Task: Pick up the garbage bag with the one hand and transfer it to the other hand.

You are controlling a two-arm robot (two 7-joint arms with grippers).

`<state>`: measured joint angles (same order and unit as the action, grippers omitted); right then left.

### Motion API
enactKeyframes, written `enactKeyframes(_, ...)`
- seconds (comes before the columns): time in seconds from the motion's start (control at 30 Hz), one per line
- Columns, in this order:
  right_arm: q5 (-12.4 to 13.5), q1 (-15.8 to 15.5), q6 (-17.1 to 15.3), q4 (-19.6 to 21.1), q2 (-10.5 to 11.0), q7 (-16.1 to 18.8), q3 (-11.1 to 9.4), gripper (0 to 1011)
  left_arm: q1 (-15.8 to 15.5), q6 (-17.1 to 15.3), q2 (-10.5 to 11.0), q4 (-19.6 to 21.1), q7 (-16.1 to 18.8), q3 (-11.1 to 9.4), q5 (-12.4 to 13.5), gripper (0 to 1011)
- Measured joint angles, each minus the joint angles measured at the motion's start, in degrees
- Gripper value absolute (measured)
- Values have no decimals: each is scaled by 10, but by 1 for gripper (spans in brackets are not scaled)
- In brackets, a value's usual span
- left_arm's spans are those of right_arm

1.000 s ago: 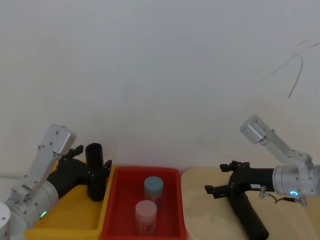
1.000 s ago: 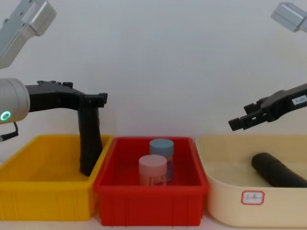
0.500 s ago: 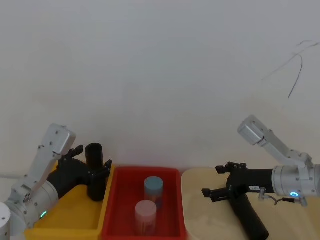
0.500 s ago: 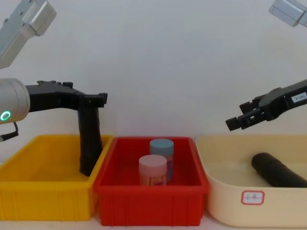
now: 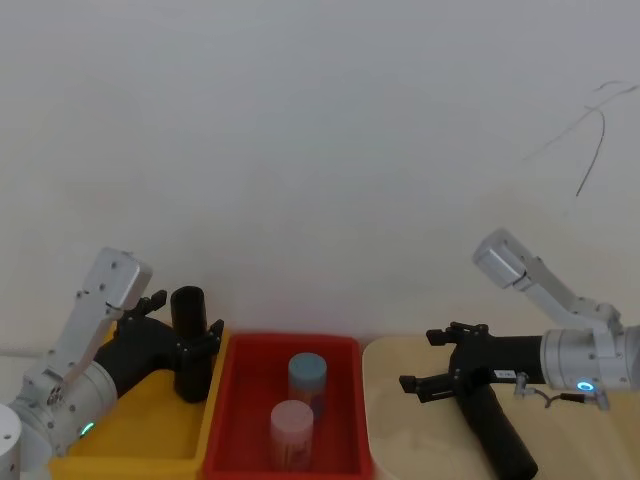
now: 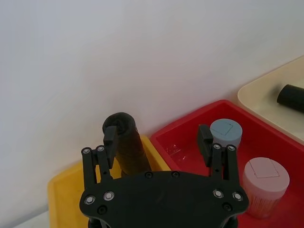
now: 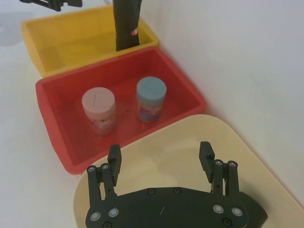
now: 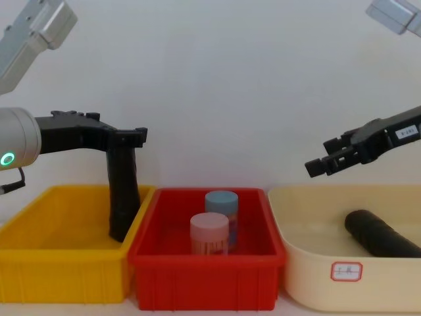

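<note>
Both sets of fingers are open; lower left, the left gripper [image 6: 157, 137] should next pinch the upright garbage bag roll [image 8: 123, 191], the right gripper [image 7: 159, 152] hovering.

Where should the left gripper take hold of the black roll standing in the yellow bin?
Take the black roll by its upper part, which rises clear above the yellow bin. It stands almost upright against the bin's right wall, so the left gripper had best come in level from the left, fingers straddling the round body.
</note>
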<state>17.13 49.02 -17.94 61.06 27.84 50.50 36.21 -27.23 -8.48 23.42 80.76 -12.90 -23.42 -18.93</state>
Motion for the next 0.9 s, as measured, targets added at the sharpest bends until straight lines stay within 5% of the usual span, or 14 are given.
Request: enactKeyframes(0.9,-15,90,40,-95,-79,79,68,1001,0,0,0,0,0,0,0,1002)
